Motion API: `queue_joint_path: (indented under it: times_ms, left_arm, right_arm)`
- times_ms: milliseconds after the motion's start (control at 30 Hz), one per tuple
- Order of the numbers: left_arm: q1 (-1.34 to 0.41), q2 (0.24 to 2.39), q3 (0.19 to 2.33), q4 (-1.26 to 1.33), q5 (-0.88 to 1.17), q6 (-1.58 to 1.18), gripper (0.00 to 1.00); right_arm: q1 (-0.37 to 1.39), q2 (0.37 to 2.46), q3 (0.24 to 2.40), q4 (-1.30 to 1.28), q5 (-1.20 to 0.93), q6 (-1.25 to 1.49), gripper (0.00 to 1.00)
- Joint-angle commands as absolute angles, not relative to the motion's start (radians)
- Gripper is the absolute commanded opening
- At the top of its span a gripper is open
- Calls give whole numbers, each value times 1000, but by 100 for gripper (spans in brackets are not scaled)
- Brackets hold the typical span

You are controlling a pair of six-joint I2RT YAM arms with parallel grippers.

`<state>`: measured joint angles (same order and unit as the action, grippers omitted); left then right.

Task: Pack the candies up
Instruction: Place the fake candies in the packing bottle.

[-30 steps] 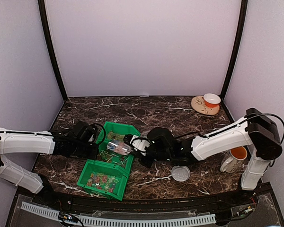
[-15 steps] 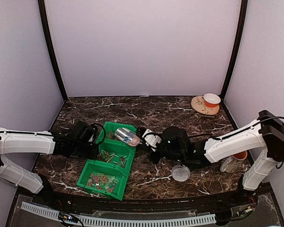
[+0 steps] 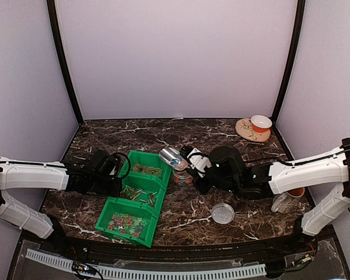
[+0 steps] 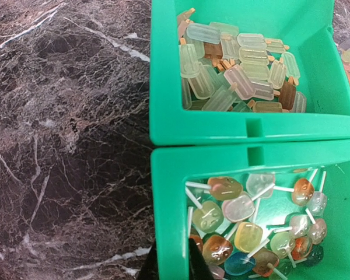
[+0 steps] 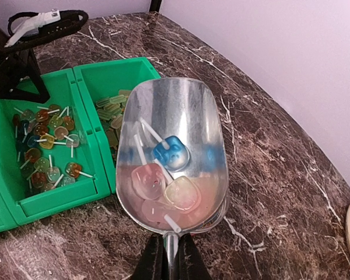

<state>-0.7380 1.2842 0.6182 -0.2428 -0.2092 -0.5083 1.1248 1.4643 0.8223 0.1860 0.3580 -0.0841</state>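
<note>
Right gripper (image 5: 169, 263): clenched on the handle of scoop (image 5: 172, 111), which carries a few candies (image 5: 170, 153). Left gripper (image 4: 170, 267): clenched on the wall of middle bin (image 4: 169, 169). More candies fill the bins (image 5: 93, 134) at the scoop's 9 o'clock.

A lab booth: plain walls (image 3: 175, 58) enclose a marble table (image 3: 181, 137).
</note>
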Motion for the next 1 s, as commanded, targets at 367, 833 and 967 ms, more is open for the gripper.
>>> queue_joint_path:
  times_ms: [367,833,967]
  left_arm:
    - [-750,1290,615,-186,-207,-482,0]
    - [-750,1306,621,-172,-194,-482,0]
    - [-750,1307,623,-174,-196,-479,0]
  right_arm:
    - [1117,1411,949,-272,479,8,0]
    - [1114,1490,1107,-566,507,25,0]
    - [1108,1525,1143,-625,505,18,0]
